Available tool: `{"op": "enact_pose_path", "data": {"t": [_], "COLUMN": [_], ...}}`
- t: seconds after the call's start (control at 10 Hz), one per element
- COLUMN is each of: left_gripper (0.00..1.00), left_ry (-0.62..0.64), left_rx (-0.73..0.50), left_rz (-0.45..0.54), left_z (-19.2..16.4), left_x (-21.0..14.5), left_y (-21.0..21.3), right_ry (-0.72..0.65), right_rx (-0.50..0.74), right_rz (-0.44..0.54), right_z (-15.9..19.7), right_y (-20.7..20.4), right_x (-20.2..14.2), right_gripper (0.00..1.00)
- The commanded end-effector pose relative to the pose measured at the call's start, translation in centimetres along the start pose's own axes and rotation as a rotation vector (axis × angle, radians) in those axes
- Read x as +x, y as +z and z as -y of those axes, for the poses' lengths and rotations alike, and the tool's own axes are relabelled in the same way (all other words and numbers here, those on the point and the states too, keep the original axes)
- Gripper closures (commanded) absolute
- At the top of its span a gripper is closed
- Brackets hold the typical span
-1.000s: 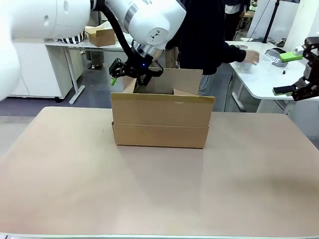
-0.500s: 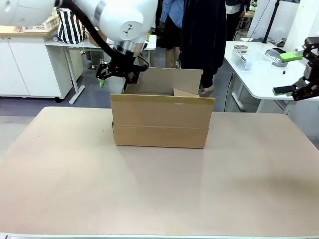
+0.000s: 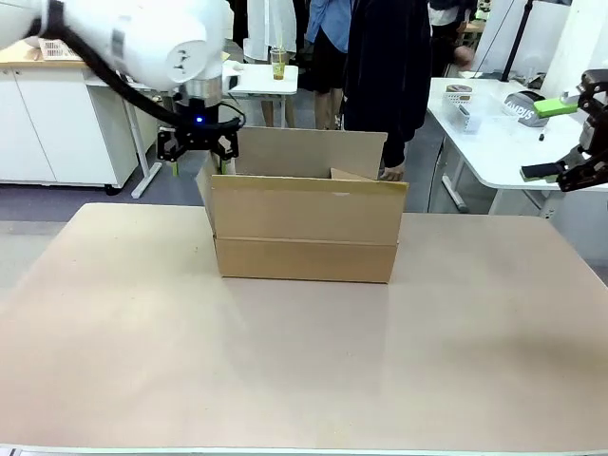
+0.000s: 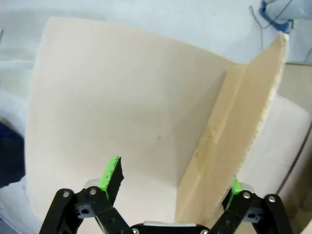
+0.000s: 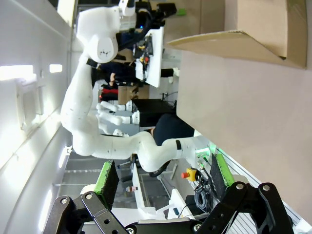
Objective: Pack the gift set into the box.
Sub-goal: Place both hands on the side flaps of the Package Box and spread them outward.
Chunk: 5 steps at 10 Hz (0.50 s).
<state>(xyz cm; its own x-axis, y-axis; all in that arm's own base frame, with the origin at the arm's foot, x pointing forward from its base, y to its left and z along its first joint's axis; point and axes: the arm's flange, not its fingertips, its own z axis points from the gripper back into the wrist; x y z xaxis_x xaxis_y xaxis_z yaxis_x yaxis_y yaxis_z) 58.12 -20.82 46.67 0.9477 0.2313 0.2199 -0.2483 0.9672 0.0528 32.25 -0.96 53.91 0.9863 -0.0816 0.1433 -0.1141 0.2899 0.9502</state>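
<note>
— Where is the box?

— You have the box (image 3: 304,233) on the table (image 3: 285,370), in the middle and toward the far side, with its top open. The far flap (image 3: 313,152) stands upright. The left end flap (image 3: 205,190) leans outward. A person in dark clothes (image 3: 380,76) stands just behind the box.

— And my left gripper?

— Your left gripper (image 3: 198,157) hangs over the box's left end, right at that leaning flap. In the left wrist view the flap rises between the jaws, which are spread wide and not clamped. The flap sits close against one pad (image 4: 235,186), which is half hidden behind the cardboard. The other pad (image 4: 111,173) stands well clear of it. You cannot tell from here whether the hidden pad touches the flap.

— The right one?

— Your right gripper (image 3: 537,141) is well apart from the box, out past the table's right edge and in front of a white side table (image 3: 484,142). Its jaws are spread with nothing between them. In the right wrist view you see the box sideways, up in the corner.
</note>
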Motion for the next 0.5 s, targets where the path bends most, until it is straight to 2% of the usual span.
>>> {"op": "enact_pose_path", "data": {"t": [0.0,0.1,0.4], "left_gripper": [0.00,0.00,0.00], "left_ry": [-0.026,-0.045,-0.185], "left_rx": [-0.119,-0.175,-0.456], "left_rz": [-0.040,-0.050,-0.045], "left_z": [-3.8,-4.9,-7.4], "left_x": [-0.9,-0.8,-0.5], "left_y": [-1.3,-2.2,-5.6], "right_ry": [0.026,0.026,0.026], "right_rx": [0.021,0.021,0.021], "right_rz": [0.005,0.005,0.005], "right_z": [-0.1,-0.1,-0.1], "right_y": [-0.1,-0.1,-0.1], "right_x": [0.2,0.2,0.2], "right_gripper": [0.00,0.00,0.00]}}
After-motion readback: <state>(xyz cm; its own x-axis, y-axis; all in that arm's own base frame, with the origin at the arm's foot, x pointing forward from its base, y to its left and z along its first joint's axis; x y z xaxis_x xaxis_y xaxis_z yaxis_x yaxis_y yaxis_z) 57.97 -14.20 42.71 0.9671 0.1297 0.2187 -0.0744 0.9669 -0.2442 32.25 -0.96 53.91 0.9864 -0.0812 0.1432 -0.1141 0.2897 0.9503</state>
